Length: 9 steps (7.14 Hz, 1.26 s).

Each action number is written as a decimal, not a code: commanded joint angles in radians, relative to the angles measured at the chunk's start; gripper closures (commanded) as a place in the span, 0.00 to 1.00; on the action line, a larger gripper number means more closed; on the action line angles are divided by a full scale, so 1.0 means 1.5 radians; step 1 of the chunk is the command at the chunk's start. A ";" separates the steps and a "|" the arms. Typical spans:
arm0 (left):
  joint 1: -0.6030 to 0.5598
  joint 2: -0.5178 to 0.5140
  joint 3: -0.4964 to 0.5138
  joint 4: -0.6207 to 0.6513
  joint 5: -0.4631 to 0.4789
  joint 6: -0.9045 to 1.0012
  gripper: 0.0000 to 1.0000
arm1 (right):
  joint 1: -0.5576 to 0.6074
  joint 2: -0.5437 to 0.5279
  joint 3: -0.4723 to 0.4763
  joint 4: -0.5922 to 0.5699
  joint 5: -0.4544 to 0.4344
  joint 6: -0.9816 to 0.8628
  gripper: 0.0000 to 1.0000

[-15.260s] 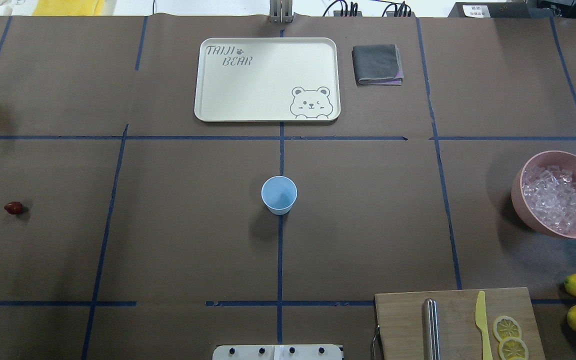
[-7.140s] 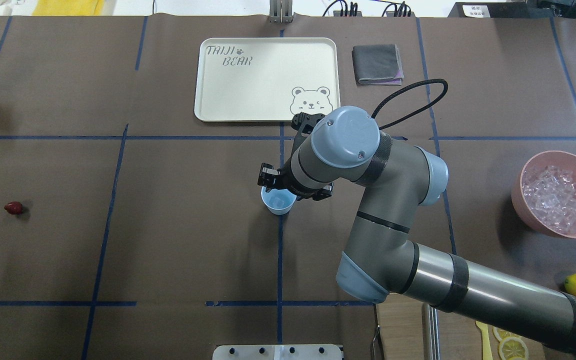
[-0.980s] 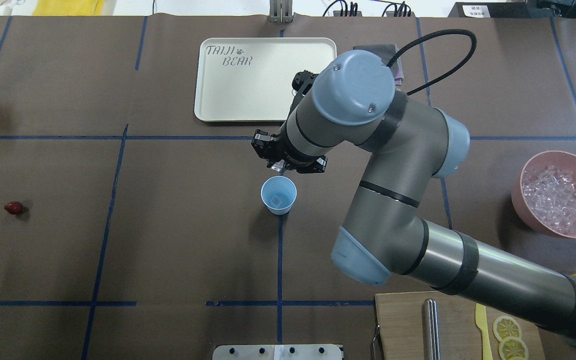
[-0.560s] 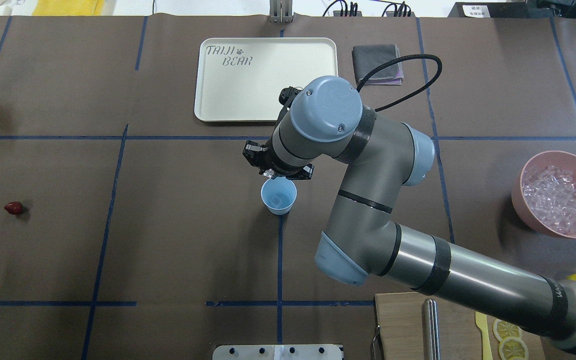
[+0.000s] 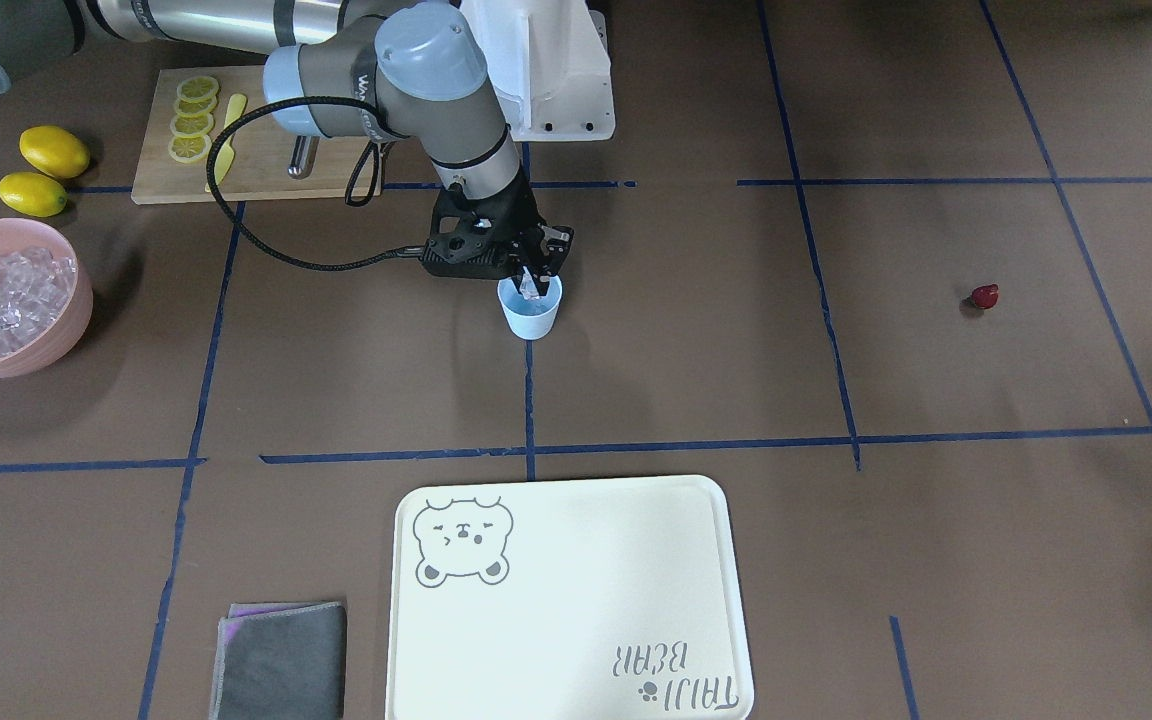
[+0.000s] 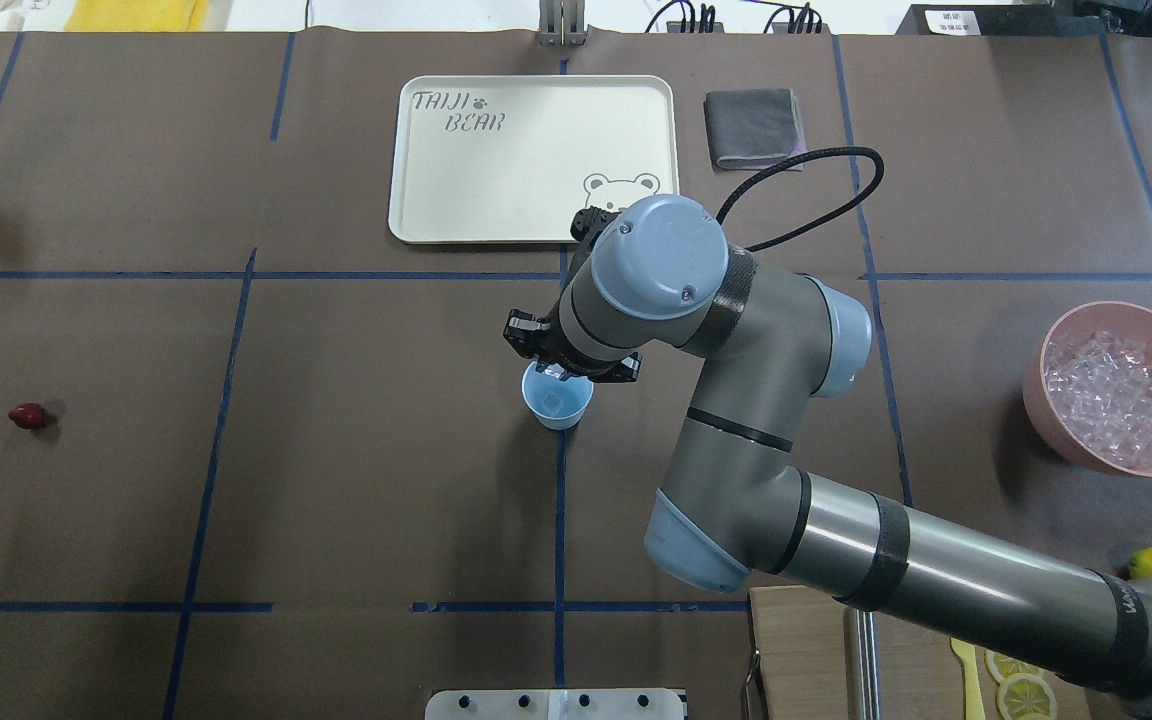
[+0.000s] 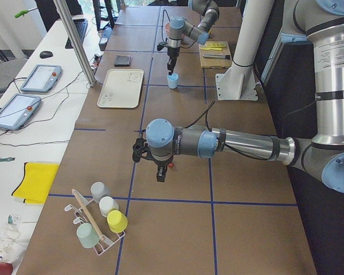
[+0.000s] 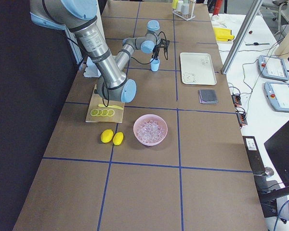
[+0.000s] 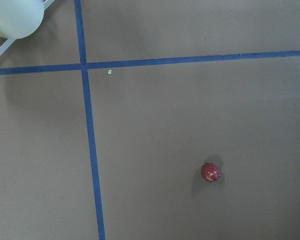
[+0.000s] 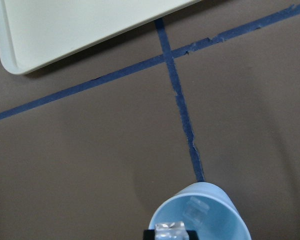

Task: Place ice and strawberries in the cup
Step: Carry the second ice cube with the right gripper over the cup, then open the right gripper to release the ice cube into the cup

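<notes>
The pale blue cup (image 6: 562, 408) stands at the table's middle with one ice cube (image 10: 195, 209) inside. My right gripper (image 5: 534, 284) hangs just over the cup's rim, shut on a second clear ice cube (image 10: 169, 230). More ice (image 6: 1112, 395) lies heaped in the pink bowl (image 6: 1039, 400) at the right. The strawberry (image 6: 27, 415) lies alone at the far left and shows in the left wrist view (image 9: 210, 172). My left gripper (image 7: 160, 174) hovers above the table close to the strawberry; it is open.
A cream tray (image 6: 436, 200) and a folded grey cloth (image 6: 754, 128) lie at the far side. A cutting board (image 5: 246, 165) with lemon slices, a yellow knife and a metal tool sits near the robot, with two lemons (image 5: 54, 150) beside it. A rack of cups (image 7: 100, 223) stands past the strawberry.
My right gripper has moved from beyond the cup down to its rim, carrying the ice cube. The cup, the cube inside it and the strawberry have not moved.
</notes>
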 commanded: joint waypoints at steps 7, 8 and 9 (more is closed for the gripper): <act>0.000 0.000 0.002 0.000 0.000 0.001 0.00 | 0.301 -0.355 0.286 -0.024 0.242 -0.255 0.28; 0.000 0.000 0.001 0.000 0.000 0.000 0.00 | 0.347 -0.454 0.296 -0.020 0.244 -0.430 0.27; 0.000 0.000 0.000 0.000 0.000 0.001 0.00 | 0.384 -0.512 0.286 -0.021 0.242 -0.580 0.27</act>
